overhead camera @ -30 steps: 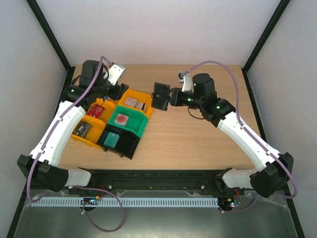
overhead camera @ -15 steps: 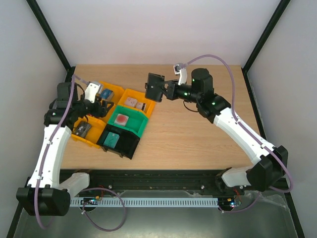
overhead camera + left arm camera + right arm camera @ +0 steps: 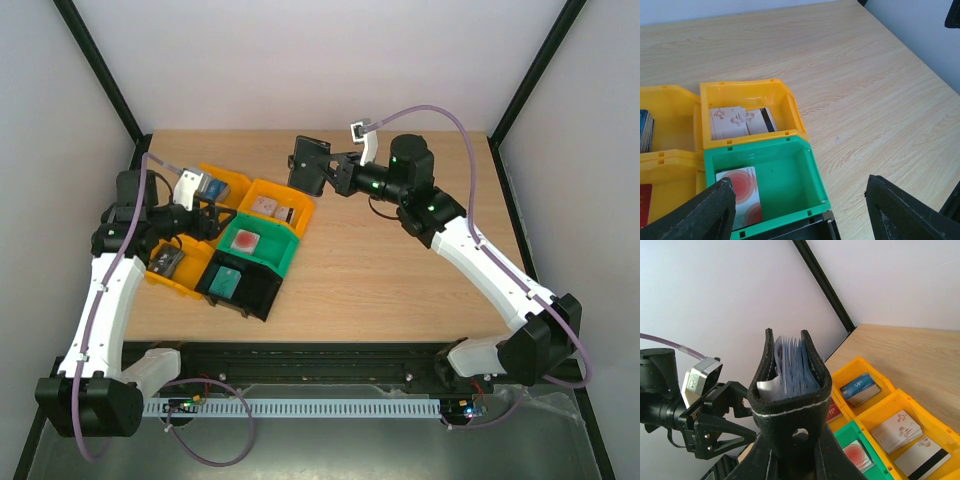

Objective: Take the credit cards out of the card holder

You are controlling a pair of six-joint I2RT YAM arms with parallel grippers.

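Yellow bin (image 3: 790, 102) and green bin (image 3: 814, 167) hold cards (image 3: 739, 189) on the desk (image 3: 400, 270). The right pincer (image 3: 333, 172) pinches the card holder (image 3: 309, 165) aloft nearby, and the left pincer (image 3: 799, 212) is spread.

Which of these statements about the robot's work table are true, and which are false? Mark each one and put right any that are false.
1. The right gripper is shut on the card holder. True.
2. The left gripper is gripping a card. False: its jaws stand open and empty above the bins.
3. The green bin is empty. False: a card with red circles lies in it.
4. In the left wrist view, the yellow bin just beyond the green bin holds pale cards. True.
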